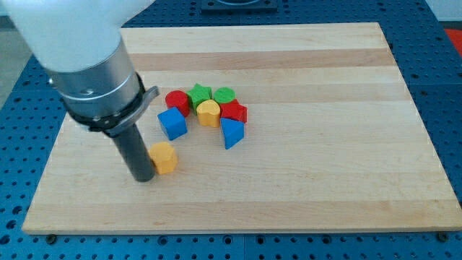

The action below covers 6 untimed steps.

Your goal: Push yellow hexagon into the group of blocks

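Note:
The yellow hexagon (164, 157) lies on the wooden board (325, 173), below the blue cube (172, 123). My tip (143, 176) touches the hexagon's left side, slightly lower than it. The group sits up and to the right: a red cylinder (177, 101), a green star (199, 94), a green round block (224, 95), a yellow rounded block (208, 113), a red star (233, 112) and a blue triangular block (231, 133).
The arm's grey cylinder (97, 79) hangs over the board's left part and hides it. A blue perforated table (440, 101) surrounds the board on all sides.

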Available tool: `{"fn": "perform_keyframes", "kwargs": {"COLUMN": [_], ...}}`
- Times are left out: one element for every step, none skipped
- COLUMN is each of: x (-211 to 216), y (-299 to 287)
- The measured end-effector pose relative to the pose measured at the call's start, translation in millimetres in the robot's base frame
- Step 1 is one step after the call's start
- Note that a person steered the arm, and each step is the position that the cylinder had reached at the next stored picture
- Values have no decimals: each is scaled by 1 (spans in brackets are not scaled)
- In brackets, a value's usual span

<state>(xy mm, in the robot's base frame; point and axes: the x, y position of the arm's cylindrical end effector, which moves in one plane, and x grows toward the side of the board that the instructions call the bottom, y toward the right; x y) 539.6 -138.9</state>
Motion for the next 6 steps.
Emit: {"fn": "perform_keyframes", "kwargs": {"x": [-6,-1,-7,-26,-33,-24], "y": [11,11,18,40,44,44]}}
